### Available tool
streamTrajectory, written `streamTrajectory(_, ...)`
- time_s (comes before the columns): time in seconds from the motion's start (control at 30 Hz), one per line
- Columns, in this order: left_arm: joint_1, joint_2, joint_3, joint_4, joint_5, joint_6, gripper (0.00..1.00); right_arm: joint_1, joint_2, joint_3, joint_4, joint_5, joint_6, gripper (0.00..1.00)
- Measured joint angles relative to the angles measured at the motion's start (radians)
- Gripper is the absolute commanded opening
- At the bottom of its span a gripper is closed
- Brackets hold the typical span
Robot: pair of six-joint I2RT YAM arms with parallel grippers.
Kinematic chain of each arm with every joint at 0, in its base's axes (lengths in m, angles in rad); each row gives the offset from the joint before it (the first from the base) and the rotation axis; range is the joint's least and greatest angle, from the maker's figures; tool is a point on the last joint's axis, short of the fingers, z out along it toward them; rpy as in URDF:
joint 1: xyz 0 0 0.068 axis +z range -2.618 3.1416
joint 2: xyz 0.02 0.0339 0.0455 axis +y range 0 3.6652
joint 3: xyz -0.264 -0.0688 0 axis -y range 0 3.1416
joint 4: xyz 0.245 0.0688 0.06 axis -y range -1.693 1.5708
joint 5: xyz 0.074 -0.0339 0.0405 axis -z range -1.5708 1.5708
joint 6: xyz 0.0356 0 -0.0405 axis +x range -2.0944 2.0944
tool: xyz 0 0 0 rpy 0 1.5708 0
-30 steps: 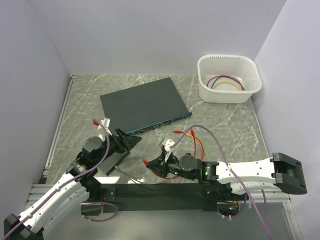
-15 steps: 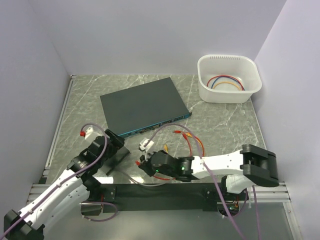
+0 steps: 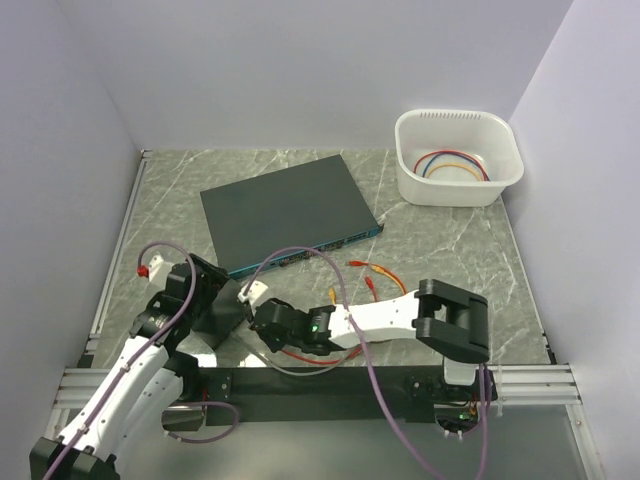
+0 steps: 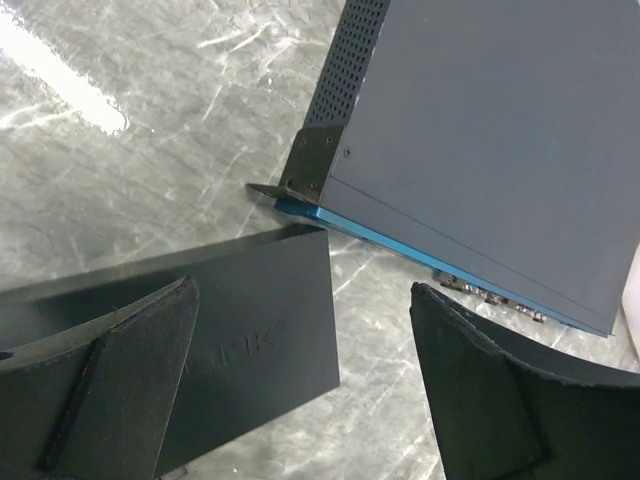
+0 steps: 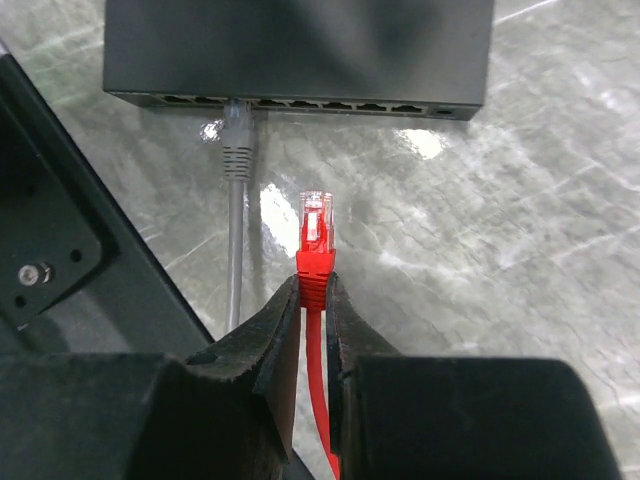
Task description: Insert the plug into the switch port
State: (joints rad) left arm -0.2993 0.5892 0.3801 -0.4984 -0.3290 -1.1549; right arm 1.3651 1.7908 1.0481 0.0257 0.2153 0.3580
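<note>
The switch (image 3: pixel 288 208) is a large flat dark grey box with a teal front edge, lying mid-table; it also shows in the left wrist view (image 4: pixel 500 140). My right gripper (image 3: pixel 259 319) is shut on the red plug (image 5: pixel 317 232) by its boot, with the clear tip sticking out ahead of the gripper (image 5: pixel 313 284). The plug faces the port row of a smaller black slab (image 5: pixel 300 45), not the switch. My left gripper (image 3: pixel 208 282) is open and empty over that slab's corner (image 4: pixel 250 310), its midpoint (image 4: pixel 302 310) just short of the switch's left front corner.
A grey cable (image 5: pixel 236 150) is plugged into the black slab (image 3: pixel 228 318). A red cable (image 3: pixel 312 356) and an orange cable (image 3: pixel 376 272) lie loose in front of the switch. A white bin (image 3: pixel 405 140) with coiled cables stands at the back right.
My right arm has swung left across the table with the red plug, from centre to beside the black slab. My left gripper has drawn back and to the left.
</note>
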Motion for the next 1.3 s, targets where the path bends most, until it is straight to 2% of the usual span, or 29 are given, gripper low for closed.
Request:
streamTrajectory(0.53, 0.124, 0.068, -0.076, 0.153, 0.126, 0.073, 0.89, -0.018, 0.147, 0.138, -0.072, -0.024, 0.012, 0.0)
streamTrajectory(0.83, 0.134, 0.091, -0.099, 0.244, 0.199, 0.125, 0.87, -0.076, 0.164, 0.149, -0.078, -0.039, 0.027, 0.0)
streamTrajectory(1.3, 0.139, 0.193, -0.119, 0.404, 0.261, 0.157, 0.84, -0.079, 0.192, 0.191, -0.088, -0.079, 0.026, 0.0)
